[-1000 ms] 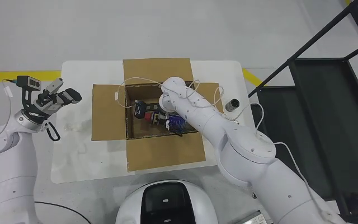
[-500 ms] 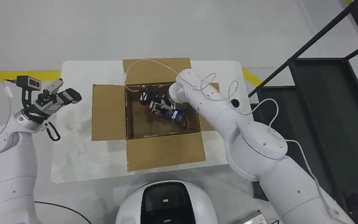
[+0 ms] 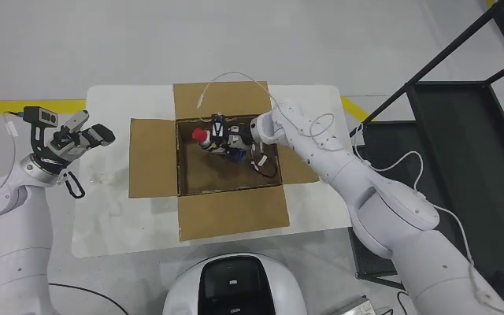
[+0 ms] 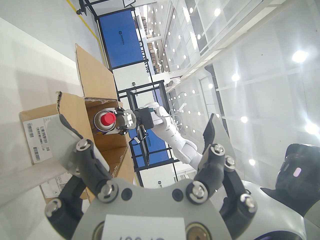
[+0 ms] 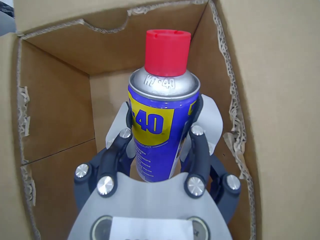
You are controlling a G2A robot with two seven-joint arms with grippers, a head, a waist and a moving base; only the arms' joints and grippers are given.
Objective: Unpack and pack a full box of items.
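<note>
Inside the box [image 3: 153,157], the right claw [image 5: 166,119] has gripped the can [image 5: 163,86].

The spray can [image 5: 155,126] is blue with a yellow panel, a silver shoulder and a red cap [image 5: 167,51]. The cardboard box [image 5: 57,96] is plain brown (white barcode labels [image 4: 37,136] outside), on a white tabletop [image 3: 102,220].
</note>
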